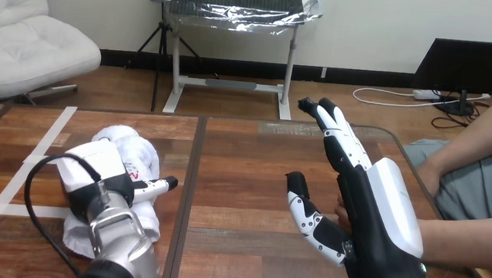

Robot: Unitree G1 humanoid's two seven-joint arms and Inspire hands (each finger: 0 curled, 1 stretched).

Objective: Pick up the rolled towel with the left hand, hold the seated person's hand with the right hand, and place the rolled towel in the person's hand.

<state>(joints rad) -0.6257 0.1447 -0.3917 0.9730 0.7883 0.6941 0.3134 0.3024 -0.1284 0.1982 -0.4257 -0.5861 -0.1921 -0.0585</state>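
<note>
Right hand (366, 213) stands nearest, raised on its silver forearm at the lower right, fingers straight and close together, pointing up and away, thumb spread wide to the left, holding nothing; under it the wooden table (247, 173) runs across the view; the person's forearm (469, 242) reaches in from the right edge, level with the right hand's palm; left hand (96, 173) lies on top of the rolled towel (131, 148) at the table's left, thumb stretched out to the right across the white cloth; whether it grips the towel cannot be told; the person's hand (342, 211) shows as a sliver behind the right hand's palm, contact unclear.
</note>
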